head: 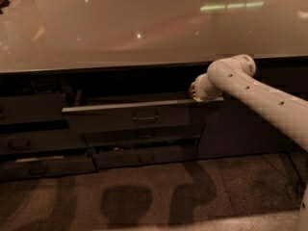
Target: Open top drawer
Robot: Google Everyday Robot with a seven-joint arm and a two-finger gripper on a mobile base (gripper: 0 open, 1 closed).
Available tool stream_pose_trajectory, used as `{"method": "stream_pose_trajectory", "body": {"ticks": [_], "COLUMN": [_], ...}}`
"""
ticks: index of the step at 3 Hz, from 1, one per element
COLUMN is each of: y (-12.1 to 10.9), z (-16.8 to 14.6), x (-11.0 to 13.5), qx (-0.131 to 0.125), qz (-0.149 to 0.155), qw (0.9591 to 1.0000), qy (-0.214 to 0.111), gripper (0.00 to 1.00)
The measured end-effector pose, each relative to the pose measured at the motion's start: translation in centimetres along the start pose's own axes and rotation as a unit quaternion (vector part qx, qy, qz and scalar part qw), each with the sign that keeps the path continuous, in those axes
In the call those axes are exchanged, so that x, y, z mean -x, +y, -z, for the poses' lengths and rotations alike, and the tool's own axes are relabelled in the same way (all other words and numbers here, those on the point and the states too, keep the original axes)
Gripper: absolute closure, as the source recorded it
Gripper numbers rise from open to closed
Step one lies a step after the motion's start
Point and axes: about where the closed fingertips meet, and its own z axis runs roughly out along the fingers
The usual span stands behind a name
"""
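We see the top drawer (106, 117) standing partly out beneath the pale countertop (144, 28), its loop handle (145, 115) facing us, with the gripper (194, 94) at the right end of its upper edge, though we cannot tell whether it grasps anything.

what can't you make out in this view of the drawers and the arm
Camera view, gripper at the right end of the top drawer: covered by the wrist and in shadow, so contact with the drawer is unclear.
Drawer interior: hidden by its front and the countertop's shadow.
Arm: cut off by the right edge.
Pale streak at lower left: too blurred to identify.
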Motion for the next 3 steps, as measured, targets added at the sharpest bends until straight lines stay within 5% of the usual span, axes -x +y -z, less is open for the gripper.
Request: {"method": "stream_pose_trajectory", "body": {"ticks": [1,2,3], "y": [-0.1,2.3,2.3], "z": [0.0,0.5,0.6], "x": [0.0,0.7,0.7], "qx": [0.000,0.007,0.007], "qz": [0.000,0.011,0.011], "qw": [1.0000,0.9999,0.9999], "qy": [0.000,0.008,0.008], "gripper": [0.36,0.11,0.00]}}
